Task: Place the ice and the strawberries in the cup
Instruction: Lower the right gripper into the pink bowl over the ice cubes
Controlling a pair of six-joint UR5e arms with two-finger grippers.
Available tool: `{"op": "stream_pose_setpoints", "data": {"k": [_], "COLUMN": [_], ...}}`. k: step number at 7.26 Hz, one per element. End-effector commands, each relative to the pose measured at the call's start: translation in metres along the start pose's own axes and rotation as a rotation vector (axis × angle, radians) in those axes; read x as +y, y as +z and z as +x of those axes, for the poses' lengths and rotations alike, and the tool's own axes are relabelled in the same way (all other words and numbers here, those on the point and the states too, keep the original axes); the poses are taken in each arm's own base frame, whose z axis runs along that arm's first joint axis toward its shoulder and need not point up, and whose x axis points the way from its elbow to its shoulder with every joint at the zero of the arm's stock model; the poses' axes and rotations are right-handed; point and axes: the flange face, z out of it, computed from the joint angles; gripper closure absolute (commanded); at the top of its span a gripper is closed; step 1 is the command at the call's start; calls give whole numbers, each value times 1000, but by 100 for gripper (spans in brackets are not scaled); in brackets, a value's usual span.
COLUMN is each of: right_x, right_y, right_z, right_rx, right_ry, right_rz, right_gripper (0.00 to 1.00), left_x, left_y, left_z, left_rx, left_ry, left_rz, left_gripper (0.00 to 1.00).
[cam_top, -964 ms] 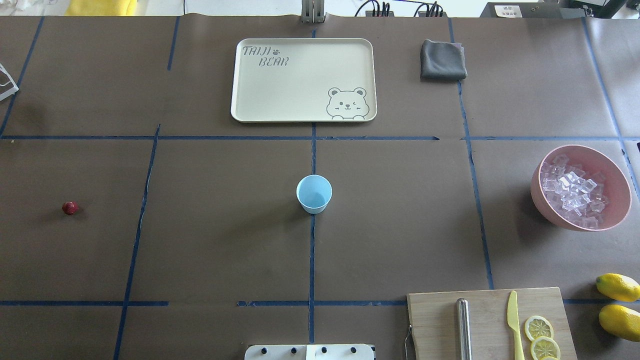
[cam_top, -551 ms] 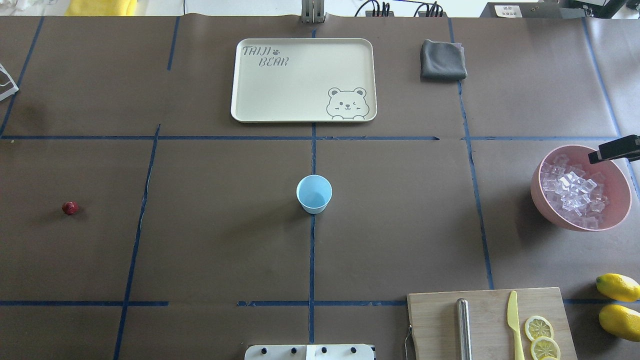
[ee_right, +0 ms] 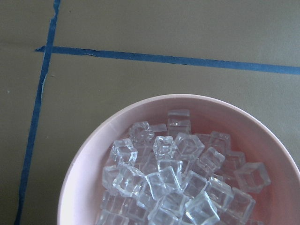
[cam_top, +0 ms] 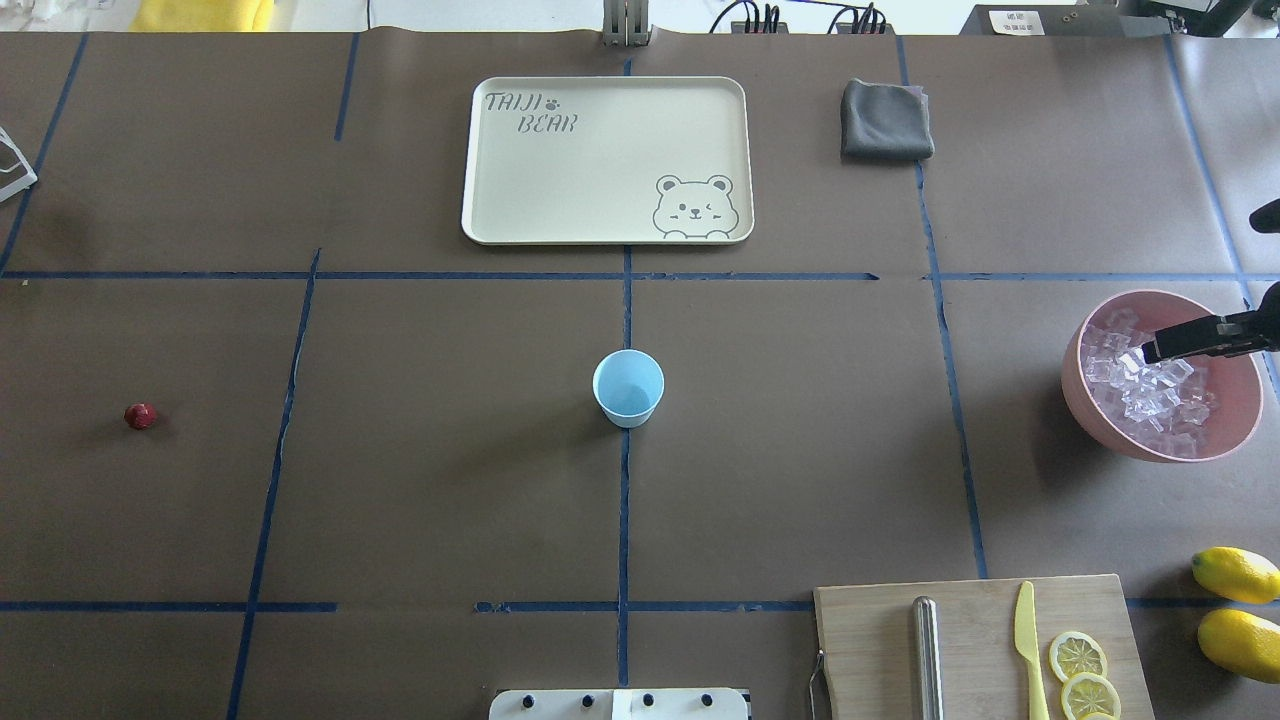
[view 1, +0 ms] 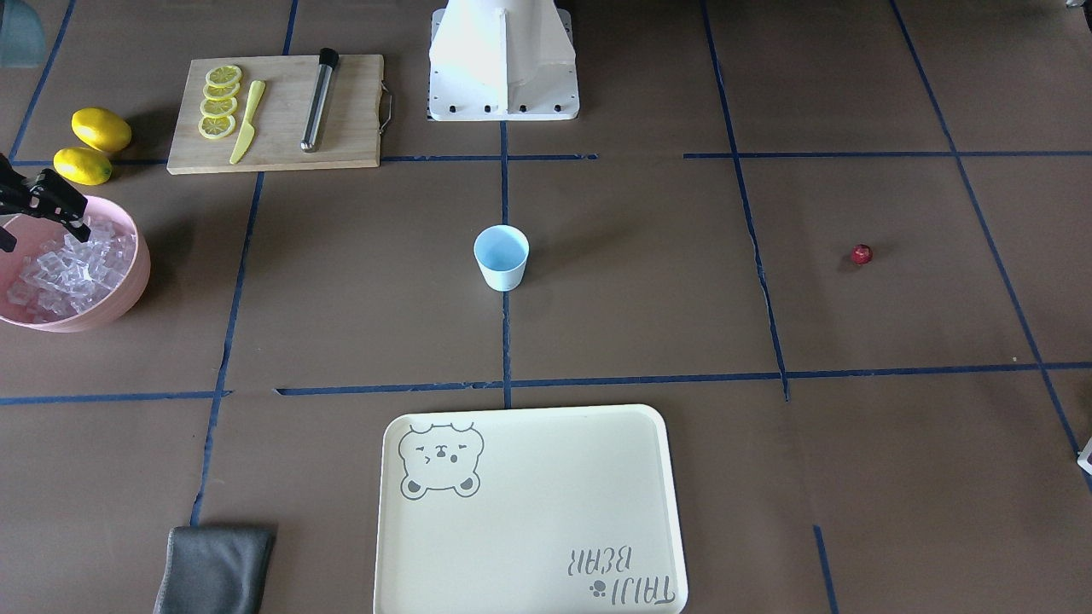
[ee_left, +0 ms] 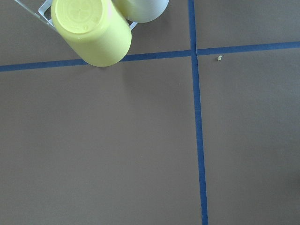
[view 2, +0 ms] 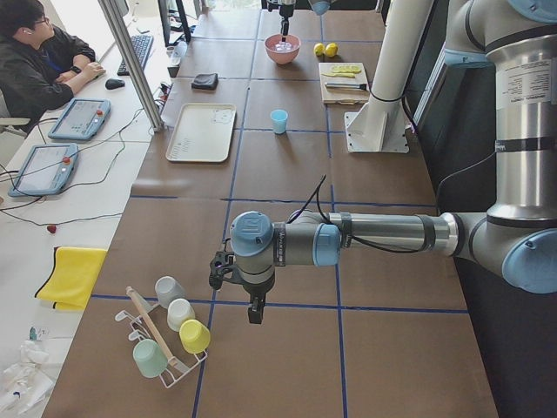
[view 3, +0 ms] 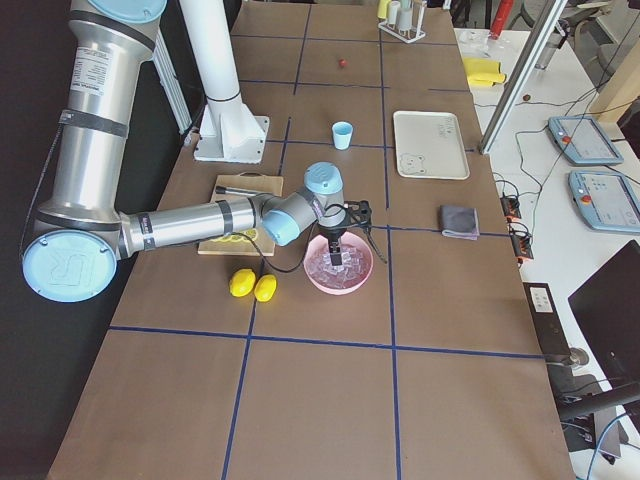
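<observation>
site: robotics lab | cues: tape-gridded table (cam_top: 400, 500); seated operator (view 2: 35, 61); control tablets (view 2: 80, 117)

Looks straight down on a brown table (ee_left: 103, 150) crossed by blue tape (ee_left: 199, 140).
Shows a tilted yellow cup (ee_left: 93, 30) near the top-left corner, overlapping the tape strip along the top; catches a pale cup (ee_left: 143, 9) touching it, cut by the top edge, a bit of white wire rack (ee_left: 43, 10), and a speck (ee_left: 219, 58) toward the top-right.

Right end effector (view 1: 47, 213): at the right edge of the bench (view 1: 648, 281), cropped by the frame; jaw spread unreadable. Left end effector (view 2: 253, 306): side view only; jaw spread unreadable.
</observation>
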Motion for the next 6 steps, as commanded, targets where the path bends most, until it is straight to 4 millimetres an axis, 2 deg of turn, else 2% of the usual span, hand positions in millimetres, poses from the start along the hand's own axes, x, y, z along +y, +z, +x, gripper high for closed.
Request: {"op": "stream_pose_setpoints", "data": {"k": [1,3,5,6], "right_x": [13,18,20,20], "right_y": [5,14,18,18], "right_z": [-2,-8,-11,-12], "right_rx": [8,23,26,26], "right_ry": [-14,-33,-43,-44], "right_rz": [-22,-31,-36,-37], "right_gripper": [0,3,22,22], "left_x": [0,0,0,0], "left_y": [0,1,2,2], "left_z": [0,0,-1,-1], "left_rx": [0,0,1,1], "left_ry": [2,0,-1,-1], "left_rz": [0,-2,-3,-3], "left_gripper": [0,0,0,0]}}
